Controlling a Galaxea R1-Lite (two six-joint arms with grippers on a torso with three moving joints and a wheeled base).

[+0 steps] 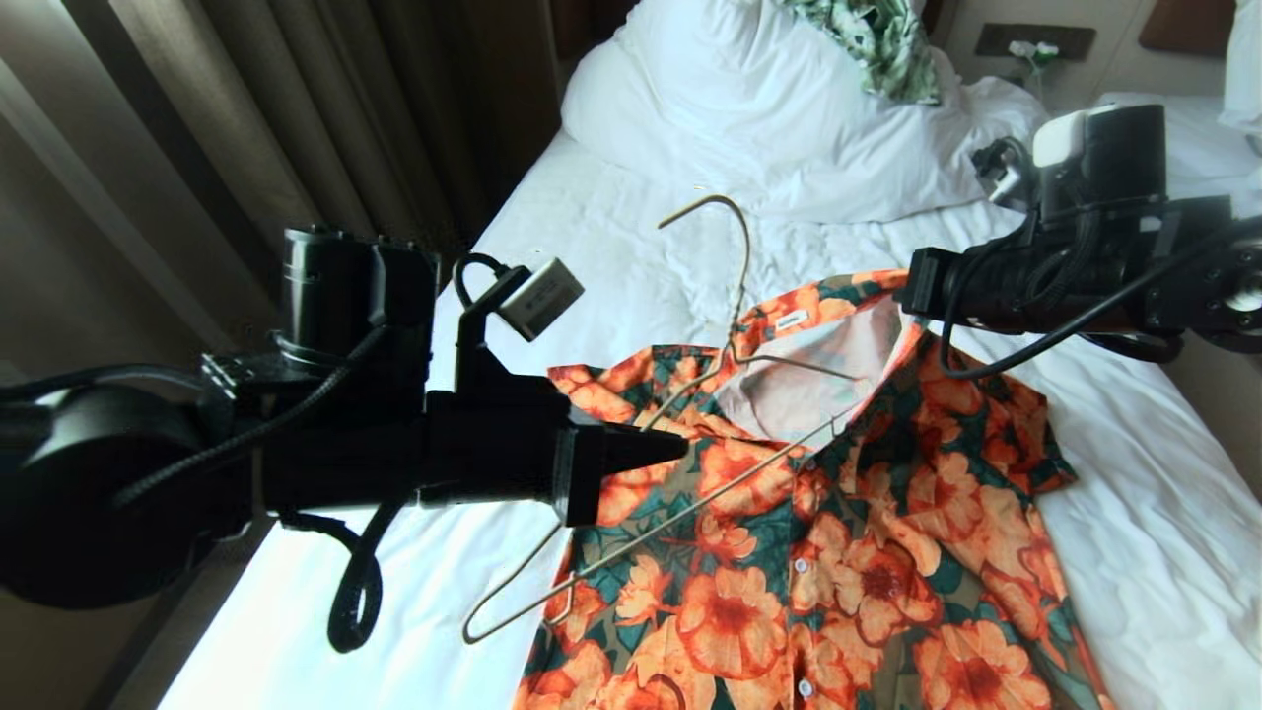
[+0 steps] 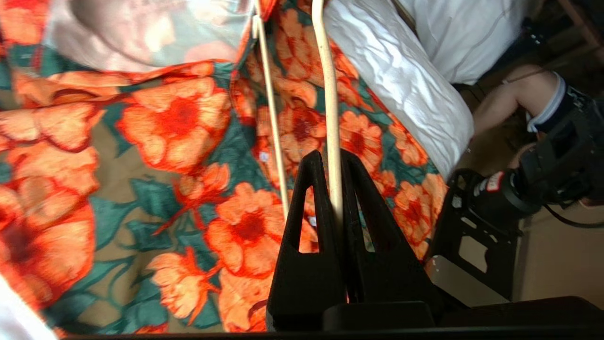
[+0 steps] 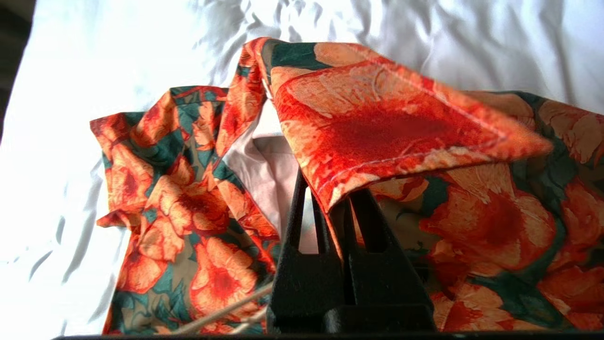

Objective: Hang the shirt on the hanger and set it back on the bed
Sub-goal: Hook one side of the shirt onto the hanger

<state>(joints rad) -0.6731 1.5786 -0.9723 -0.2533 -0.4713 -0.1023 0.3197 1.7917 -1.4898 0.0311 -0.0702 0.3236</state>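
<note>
The orange-flowered shirt (image 1: pixel 868 552) lies front up on the bed (image 1: pixel 592 247), its neck held open. My left gripper (image 1: pixel 670 446) is shut on one sloping arm of the cream wire hanger (image 1: pixel 735 276) and holds it tilted above the shirt's right shoulder. The hanger's far end reaches into the open neck. In the left wrist view the hanger wire (image 2: pixel 325 71) runs out between the closed fingers of the left gripper (image 2: pixel 332 158) above the shirt (image 2: pixel 179 118). My right gripper (image 1: pixel 912 286) is shut on the shirt's collar edge and lifts it. The right wrist view shows the collar (image 3: pixel 391 127) draped over the right gripper (image 3: pixel 330 189).
A green-and-white leaf-print garment (image 1: pixel 882 39) rests on the bunched duvet and pillow (image 1: pixel 710 89) at the head of the bed. Dark curtains (image 1: pixel 296 128) hang along the bed's left side. Another white bed (image 1: pixel 1193 138) stands to the right. A person's leg (image 2: pixel 514 94) shows beyond the bed.
</note>
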